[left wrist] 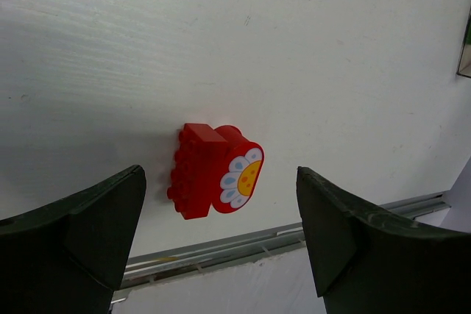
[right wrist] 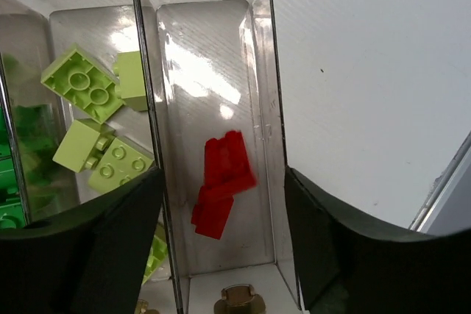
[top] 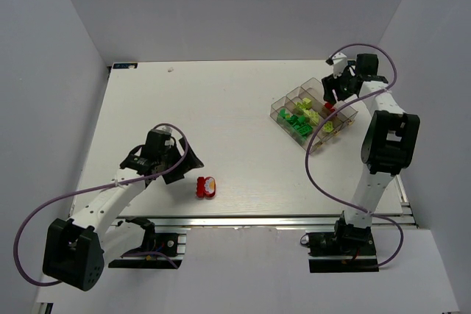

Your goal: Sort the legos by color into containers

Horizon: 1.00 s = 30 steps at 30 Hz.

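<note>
A red lego with a daisy print [top: 206,187] lies on the white table near the front edge; in the left wrist view it [left wrist: 213,169] sits just ahead of my open, empty left gripper [left wrist: 221,237], which shows in the top view [top: 184,161] to the brick's left. The clear organiser tray [top: 281,102] stands at the far right with dark green [top: 298,124] and pale yellow-green legos [top: 312,115]. My right gripper [top: 333,93] hovers open over the tray's end compartment [right wrist: 259,56], where a red lego [right wrist: 223,184] lies blurred between the fingers. Pale yellow-green legos [right wrist: 94,115] fill the neighbouring compartment.
The table's metal front rail [left wrist: 280,239] runs just in front of the daisy brick. White walls [top: 51,64] enclose the table on left, back and right. The right arm's cable [top: 324,167] loops beside the tray.
</note>
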Motion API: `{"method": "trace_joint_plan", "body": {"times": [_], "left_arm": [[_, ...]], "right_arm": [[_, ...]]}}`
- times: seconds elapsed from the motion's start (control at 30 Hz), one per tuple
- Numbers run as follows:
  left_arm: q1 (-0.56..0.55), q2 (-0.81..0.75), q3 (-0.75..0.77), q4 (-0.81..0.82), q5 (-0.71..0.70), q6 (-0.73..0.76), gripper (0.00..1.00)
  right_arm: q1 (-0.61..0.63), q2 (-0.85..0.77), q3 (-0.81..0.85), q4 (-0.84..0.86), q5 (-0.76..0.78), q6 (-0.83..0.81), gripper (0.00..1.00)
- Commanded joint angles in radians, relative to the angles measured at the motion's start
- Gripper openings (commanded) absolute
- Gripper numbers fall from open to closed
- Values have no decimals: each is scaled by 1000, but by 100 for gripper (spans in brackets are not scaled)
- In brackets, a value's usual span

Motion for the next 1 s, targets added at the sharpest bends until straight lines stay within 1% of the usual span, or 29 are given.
{"method": "trace_joint_plan", "body": {"times": [0.0,0.03,0.07,0.1,0.2,0.23,0.3,0.33,0.4,0.43,0.5,0.57,0.6,0.67,0.7,0.77,0.87,0.93,0.97], "left_arm": [[1,-10,33,-38,5,11,92],[-1,-9,36,-52,5,13,92],[-4,-9,38,-57,6,11,92],[-5,-7,38,-61,8,6,92],[-41,-7,43,-57,9,-17,91],[-76,-3,47,-61,-15,-30,91],[-119,8,64,-75,-57,-44,91],[-164,29,87,-92,-77,-58,91],[-208,58,108,-110,-132,-73,91],[-249,94,133,-132,-149,-87,91],[-283,123,156,-159,-216,-102,91],[-314,155,178,-189,-265,-104,91],[-320,164,182,-195,-281,-101,91],[-337,204,204,-222,-305,-93,91],[-343,223,214,-239,-340,-87,91],[-363,272,240,-264,-368,-78,91],[-389,337,263,-239,-390,-63,91],[-401,370,274,-216,-394,-57,91],[-406,385,279,-206,-394,-57,91]], "right_arm": [[-9,0,49,-3,-9,-28,73],[-9,-19,46,-12,-30,-31,78],[-9,-31,43,-18,-47,-43,87],[-9,-46,39,-29,-67,-52,89],[-6,-124,13,-81,-186,-86,89],[-6,-178,-5,-95,-272,-95,89],[0,-238,-88,-100,-350,-115,89],[16,-302,-121,-97,-402,-140,89],[39,-388,-219,-87,-430,-161,89],[63,-414,-249,-87,-450,-170,89],[95,-471,-307,-107,-493,-172,88],[111,-497,-330,-138,-509,-166,82],[149,-523,-359,-141,-513,-155,80],[164,-548,-391,-126,-519,-120,80],[180,-569,-420,-108,-519,-112,79],[192,-585,-442,-92,-516,-96,80],[207,-597,-459,-72,-512,-69,83],[218,-597,-462,-69,-509,-62,89],[220,-597,-461,-69,-509,-57,89]]}}
